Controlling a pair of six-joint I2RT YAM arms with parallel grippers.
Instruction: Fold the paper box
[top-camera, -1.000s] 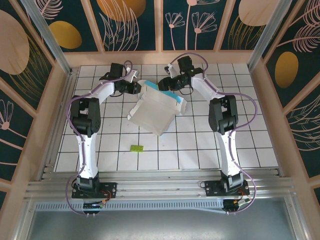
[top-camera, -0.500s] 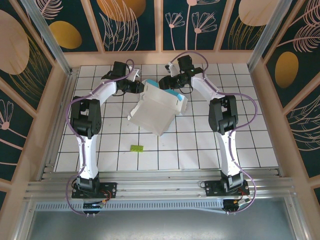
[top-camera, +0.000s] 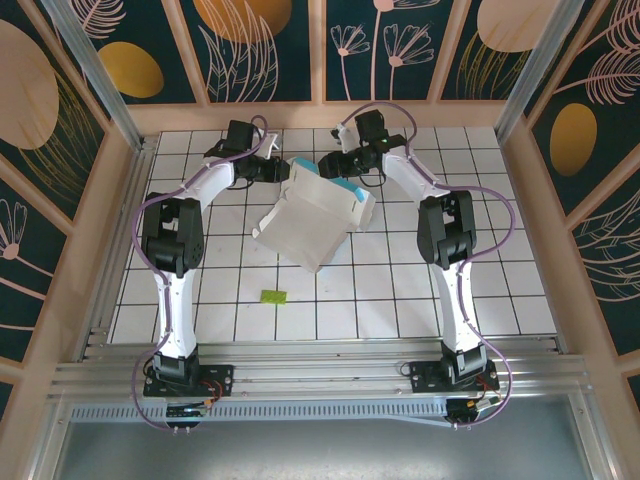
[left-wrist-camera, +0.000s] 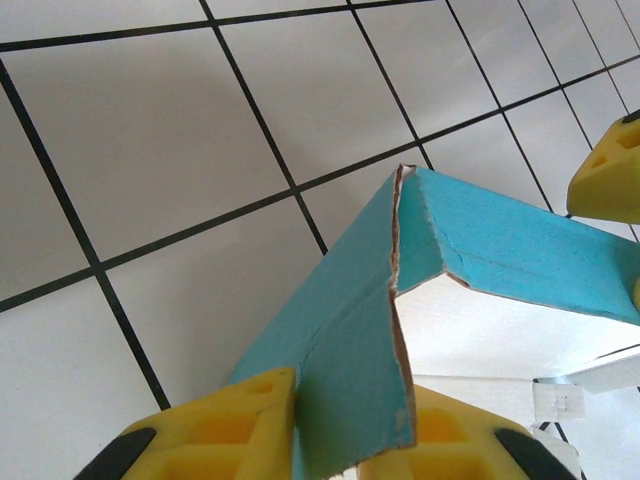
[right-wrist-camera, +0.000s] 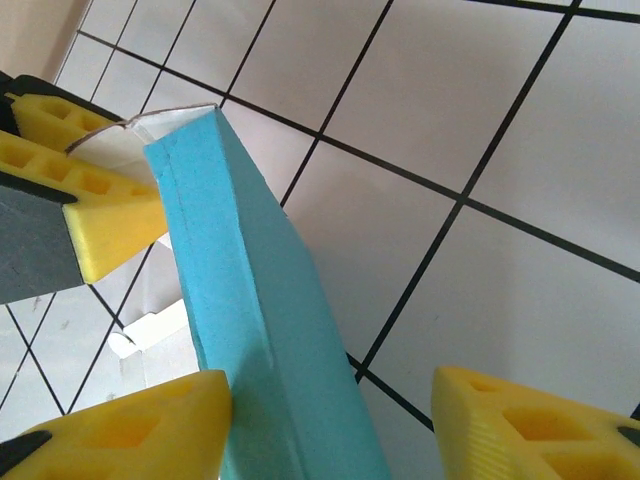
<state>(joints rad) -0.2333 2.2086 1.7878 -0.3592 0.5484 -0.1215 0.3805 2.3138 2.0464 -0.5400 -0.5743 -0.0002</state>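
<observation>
A white tiled table (top-camera: 500, 280) with black grid lines sits inside wooden-framed walls (top-camera: 420, 45) painted dark teal with gold ovals and pale leaf outlines. Aluminium rails (top-camera: 300, 375) run along the near edge, where two white arms are bolted.

From above, the paper box (top-camera: 310, 225) lies at the far middle of the table, a creased sheet with its white side up and a teal strip along its far right edge. A small yellow-green scrap (top-camera: 273, 296) lies nearer, well apart from it. The left gripper (top-camera: 283, 170) is at the far left corner of the box and the right gripper at the teal strip.

Close in, the left wrist camera adds detail: the left gripper (left-wrist-camera: 345, 400) is pinched narrow on a teal flap of the paper box (left-wrist-camera: 480, 235), whose corner seam is torn and frayed brown.

The right wrist camera shows the right gripper (right-wrist-camera: 330, 420) spread wide. The teal wall of the paper box (right-wrist-camera: 260, 290) stands upright against one yellow finger (right-wrist-camera: 130, 430), apart from the other.
</observation>
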